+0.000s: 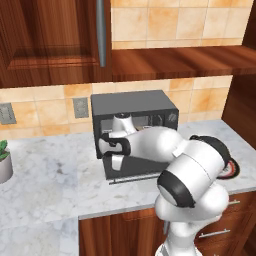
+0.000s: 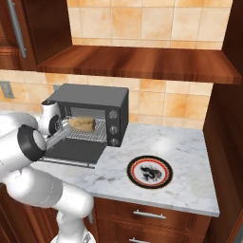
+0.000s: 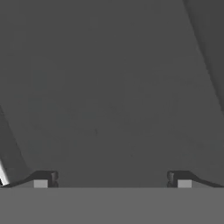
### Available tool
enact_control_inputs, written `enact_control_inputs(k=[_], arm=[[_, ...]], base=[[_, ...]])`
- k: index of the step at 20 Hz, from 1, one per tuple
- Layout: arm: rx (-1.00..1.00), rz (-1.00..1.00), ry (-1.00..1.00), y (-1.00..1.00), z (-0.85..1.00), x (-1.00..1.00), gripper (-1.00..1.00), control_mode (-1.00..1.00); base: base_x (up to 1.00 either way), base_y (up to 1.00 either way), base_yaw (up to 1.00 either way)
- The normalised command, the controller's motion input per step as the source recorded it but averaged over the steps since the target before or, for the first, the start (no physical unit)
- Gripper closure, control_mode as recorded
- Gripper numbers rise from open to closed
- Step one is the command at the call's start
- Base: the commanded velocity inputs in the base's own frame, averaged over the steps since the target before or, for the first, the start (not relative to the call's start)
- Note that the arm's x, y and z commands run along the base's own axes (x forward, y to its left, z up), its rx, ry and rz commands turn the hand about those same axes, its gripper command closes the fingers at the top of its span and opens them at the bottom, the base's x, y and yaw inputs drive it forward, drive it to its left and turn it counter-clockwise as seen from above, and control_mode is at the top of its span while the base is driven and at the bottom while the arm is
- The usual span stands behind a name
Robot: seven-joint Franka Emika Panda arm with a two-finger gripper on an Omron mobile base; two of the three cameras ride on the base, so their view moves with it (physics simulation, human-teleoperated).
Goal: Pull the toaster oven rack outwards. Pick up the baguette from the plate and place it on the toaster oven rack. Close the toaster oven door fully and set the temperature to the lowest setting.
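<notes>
Gripper (image 3: 112, 183) spread wide, empty, pointed close at the dark flat door (image 2: 71, 153) (lowered open). Just beyond and above it, baguette (image 2: 82, 124) lying on the rack (image 2: 88, 135) inside the toaster oven (image 2: 92, 102). Well off to its right, plate (image 2: 150, 172) on the counter (image 2: 185, 152).

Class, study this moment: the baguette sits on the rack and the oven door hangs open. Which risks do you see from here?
1. The rack sits inside the oven with the baguette on it; swinging the door up may jolt it.
2. The open gripper faces a dark surface up close, so contact is hard to judge.
3. The arm crowds the toaster oven; it could nudge it.
</notes>
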Motion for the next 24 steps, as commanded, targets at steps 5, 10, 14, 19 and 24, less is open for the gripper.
enact_control_inputs(k=[5,10,14,19,24], arm=[[-0.04,-0.08,0.0,0.21,0.04,0.48,-1.0,-1.0],[-0.05,-0.06,0.0,0.21,0.1,0.36,-1.0,-1.0],[-0.01,-0.03,0.0,0.05,0.32,-0.77,-1.0,-1.0],[0.0,-0.03,0.0,0.0,0.43,-1.0,-1.0,-1.0],[-0.03,-0.02,0.0,0.0,0.16,-1.0,-1.0,-1.0]], base=[[0.0,0.0,0.0],[0.0,0.0,0.0],[0.0,0.0,0.0],[0.0,0.0,0.0],[0.0,0.0,0.0]])
